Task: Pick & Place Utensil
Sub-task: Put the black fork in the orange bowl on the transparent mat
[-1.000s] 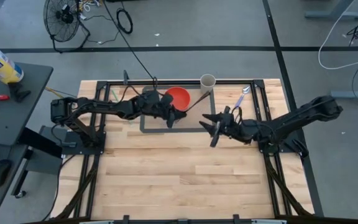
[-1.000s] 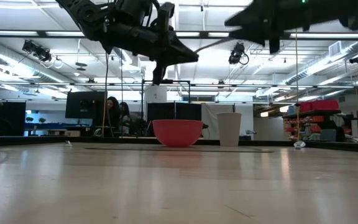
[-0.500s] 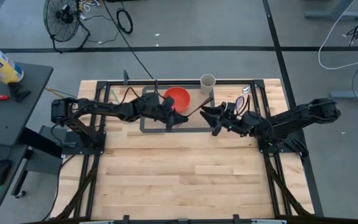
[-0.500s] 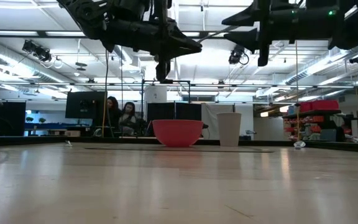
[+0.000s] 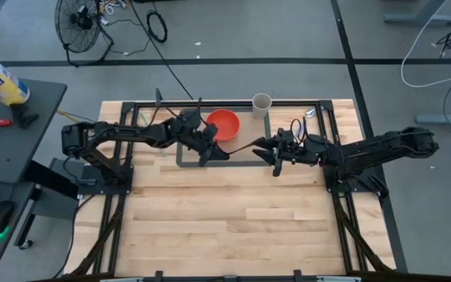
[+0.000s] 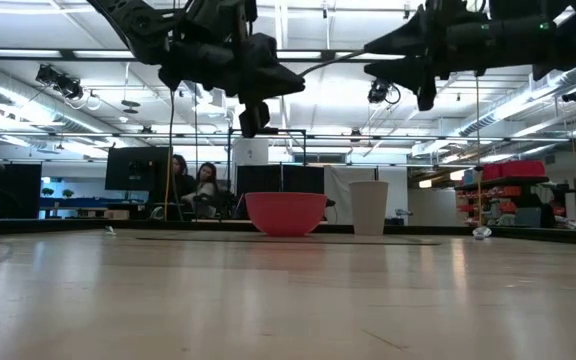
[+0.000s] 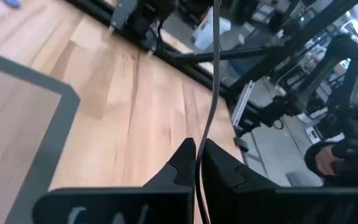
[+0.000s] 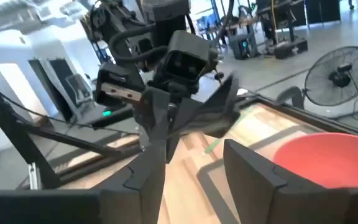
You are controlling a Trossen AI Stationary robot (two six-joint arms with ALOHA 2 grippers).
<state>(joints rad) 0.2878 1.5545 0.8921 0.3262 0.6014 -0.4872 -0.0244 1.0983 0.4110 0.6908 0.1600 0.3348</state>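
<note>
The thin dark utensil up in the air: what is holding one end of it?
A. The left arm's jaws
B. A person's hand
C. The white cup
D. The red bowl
A: in the left wrist view the left gripper is clamped on the thin utensil, well above the wooden table.

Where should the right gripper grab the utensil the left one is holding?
Grip the utensil at its free end: the thin shaft sticks out of the shut left gripper toward the open right gripper. Come in from the right, fingers straddling it.
</note>
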